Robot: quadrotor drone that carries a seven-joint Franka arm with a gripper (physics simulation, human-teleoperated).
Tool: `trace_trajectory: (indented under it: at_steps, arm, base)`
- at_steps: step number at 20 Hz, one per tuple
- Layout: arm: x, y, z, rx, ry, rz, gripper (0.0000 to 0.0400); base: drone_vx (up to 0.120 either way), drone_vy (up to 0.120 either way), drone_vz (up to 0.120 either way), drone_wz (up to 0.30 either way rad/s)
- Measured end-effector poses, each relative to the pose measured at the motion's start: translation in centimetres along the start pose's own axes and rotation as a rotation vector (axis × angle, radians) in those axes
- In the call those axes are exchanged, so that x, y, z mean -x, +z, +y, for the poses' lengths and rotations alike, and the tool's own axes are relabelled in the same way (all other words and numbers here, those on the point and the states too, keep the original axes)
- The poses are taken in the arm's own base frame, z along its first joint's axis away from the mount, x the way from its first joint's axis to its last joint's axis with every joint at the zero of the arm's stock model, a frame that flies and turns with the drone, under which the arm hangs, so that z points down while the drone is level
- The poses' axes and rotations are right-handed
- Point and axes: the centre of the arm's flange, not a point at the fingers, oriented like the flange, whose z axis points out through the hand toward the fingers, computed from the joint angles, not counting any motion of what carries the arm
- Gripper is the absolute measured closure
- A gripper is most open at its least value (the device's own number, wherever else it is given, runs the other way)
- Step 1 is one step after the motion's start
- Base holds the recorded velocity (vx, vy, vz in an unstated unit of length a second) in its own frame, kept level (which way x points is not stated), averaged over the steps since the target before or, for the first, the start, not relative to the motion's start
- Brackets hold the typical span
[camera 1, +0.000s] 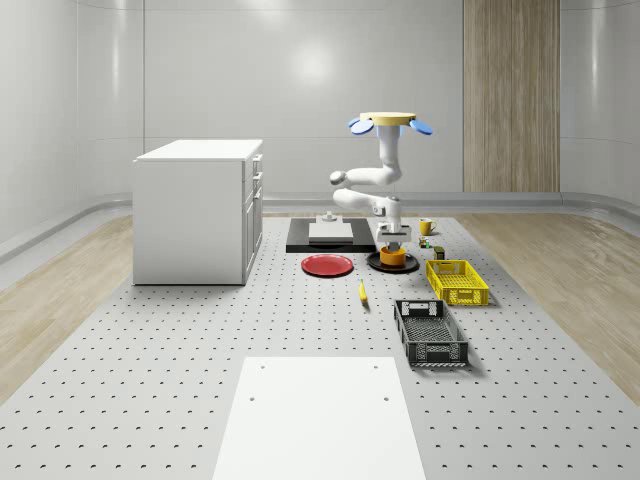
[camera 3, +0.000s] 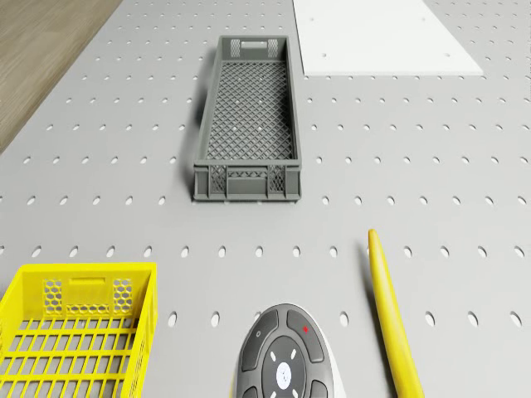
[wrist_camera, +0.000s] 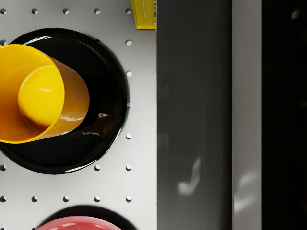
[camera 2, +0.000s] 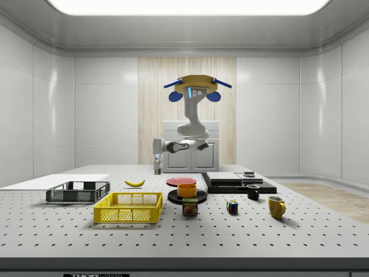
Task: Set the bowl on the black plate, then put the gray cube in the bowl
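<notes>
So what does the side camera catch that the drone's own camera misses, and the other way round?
Side view alone: the hovering drone, the orange bowl sitting on the black plate, a Rubik's cube, a can and two mugs. Drone view alone: the gray button pad from above. Both: yellow basket, gray crate, banana.

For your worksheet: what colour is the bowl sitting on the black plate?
Orange bowl; wrist view shows it best.
</notes>
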Motion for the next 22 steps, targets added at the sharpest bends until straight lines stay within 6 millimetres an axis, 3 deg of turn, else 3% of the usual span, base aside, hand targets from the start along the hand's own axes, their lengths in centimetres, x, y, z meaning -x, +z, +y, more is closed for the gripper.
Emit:
trace_trajectory:
  at_steps: [8,13,22]
  arm:
    - [0.0,0.0,0.0,0.0,0.0,0.0,0.015]
    - [0.0,0.0,0.0,0.0,0.0,0.0,0.015]
    - [0.0,0.0,0.0,0.0,0.0,0.0,0.015]
  base:
    - [-0.12,0.0,0.0,0.0]
    - [-0.12,0.0,-0.12,0.0]
    - [-0.12,0.022,0.0,0.0]
